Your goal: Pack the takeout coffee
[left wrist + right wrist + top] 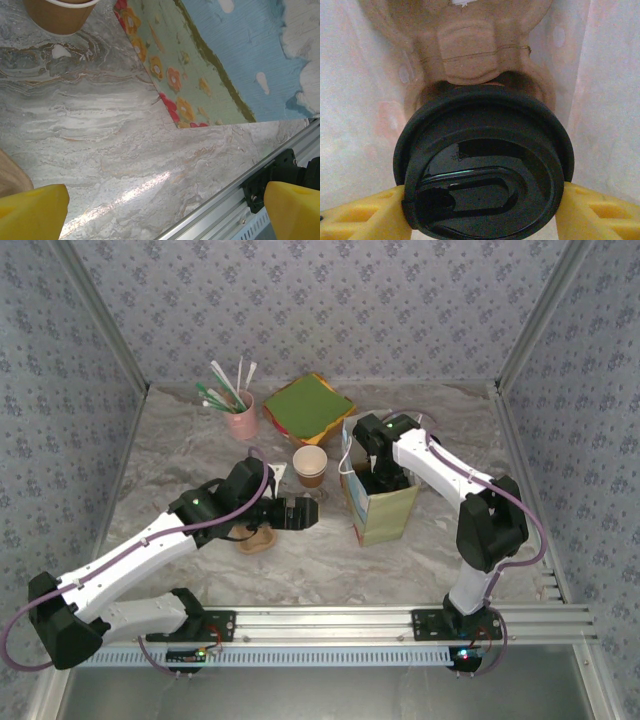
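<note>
Step in hand: judged to be lowering the takeout coffee (482, 170) into the paper bag (385, 512).
Right end effector (384, 472): reaching down into the bag's open top, right of centre in the top view; fingers clamped on the coffee.
Right end effector, wrist view (482, 212): one yellow finger at each lower corner of the frame, pressed against opposite sides of the cup just under the black lid.
Takeout coffee, place: inside the bag, lid filling the lower middle of the right wrist view, pale bag walls at left and right.
Cup carrier (470, 55): moulded brown cardboard at the top of that view, beneath the cup; whether the cup touches it cannot be told.
Doing it well: hold the cup upright and descend straight, clear of the bag walls; part the fingers only once the base is borne from below, then withdraw vertically so the bag does not tip.
Risk: a tilted release could spill at the lid's sip hole.
Left end effector (303, 512): centre of the top view, fingers apart, holding nothing, above the bench (180, 450).
Lidless cup (310, 466): on the bench just left of the bag; not the task's item.
</note>
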### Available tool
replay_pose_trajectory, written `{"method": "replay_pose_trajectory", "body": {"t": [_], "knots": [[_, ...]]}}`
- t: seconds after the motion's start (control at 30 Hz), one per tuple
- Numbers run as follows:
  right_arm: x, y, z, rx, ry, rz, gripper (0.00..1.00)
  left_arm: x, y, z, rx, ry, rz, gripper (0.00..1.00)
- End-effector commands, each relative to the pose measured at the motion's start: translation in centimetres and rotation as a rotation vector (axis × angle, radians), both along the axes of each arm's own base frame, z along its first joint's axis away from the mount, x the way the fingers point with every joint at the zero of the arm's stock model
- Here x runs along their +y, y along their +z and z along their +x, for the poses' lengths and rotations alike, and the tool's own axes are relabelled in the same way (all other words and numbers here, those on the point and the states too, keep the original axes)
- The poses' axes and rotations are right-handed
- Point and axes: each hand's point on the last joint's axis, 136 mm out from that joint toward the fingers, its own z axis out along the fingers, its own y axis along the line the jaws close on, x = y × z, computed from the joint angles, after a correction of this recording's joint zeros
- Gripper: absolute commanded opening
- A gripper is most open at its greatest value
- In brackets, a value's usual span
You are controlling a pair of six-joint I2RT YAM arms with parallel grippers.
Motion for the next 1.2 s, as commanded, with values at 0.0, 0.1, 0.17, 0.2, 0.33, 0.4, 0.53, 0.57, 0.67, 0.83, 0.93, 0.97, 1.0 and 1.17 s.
{"method": "replay_pose_trajectory", "body": {"t": [0.0,0.1,0.17,0.2,0.33,0.4,0.53,0.57,0.67,0.83,0.93,0.97,1.0,1.17], "knots": [[-0.2,-4.7,-1.5,0.121,0.006,-0.053,0.67,-0.2,1.4,0.0,-0.024,0.002,-0.021,1.0],[-0.2,-5.1,-1.7,0.131,0.01,-0.057,0.67,-0.1,1.3,0.1,-0.025,0.006,-0.019,1.0],[-0.3,-4.8,-1.7,0.127,0.009,-0.058,0.67,-0.1,1.5,0.1,-0.027,0.005,-0.021,1.0],[-0.2,-4.4,-1.6,0.12,0.009,-0.056,0.67,-0.1,1.4,0.1,-0.026,0.005,-0.02,1.0],[-0.2,-3.2,-1.3,0.104,0.007,-0.051,0.67,-0.3,1.7,0.1,-0.03,0.002,-0.029,1.0],[-0.3,-2.9,-1.2,0.101,0.005,-0.049,0.67,-0.4,1.8,0.2,-0.033,-0.001,-0.035,1.0],[-0.3,-2.8,-1.2,0.1,0.005,-0.05,0.67,-1.2,2.5,-0.2,-0.048,-0.042,-0.066,1.0],[-0.3,-2.9,-1.2,0.099,0.006,-0.05,0.67,-1.5,2.8,-0.4,-0.056,-0.055,-0.074,1.0],[-0.3,-3.0,-1.1,0.098,0.002,-0.051,0.67,-1.9,3.2,-0.8,-0.073,-0.078,-0.081,1.0],[-0.3,-3.0,-1.1,0.097,0.003,-0.053,0.67,-1.8,3.0,-0.8,-0.069,-0.073,-0.069,1.0],[-0.4,-2.9,-1.1,0.095,0.003,-0.053,0.67,-1.7,2.9,-0.7,-0.07,-0.07,-0.066,1.0],[-0.4,-2.9,-1.1,0.095,0.002,-0.053,0.67,-1.7,3.0,-0.7,-0.071,-0.068,-0.066,1.0],[-0.4,-3.0,-1.2,0.095,0.003,-0.053,0.67,-1.7,2.9,-0.7,-0.072,-0.066,-0.065,1.0],[-0.5,-2.8,-1.2,0.092,0.001,-0.054,0.68,-1.7,2.9,-0.6,-0.07,-0.064,-0.063,1.0]]}}
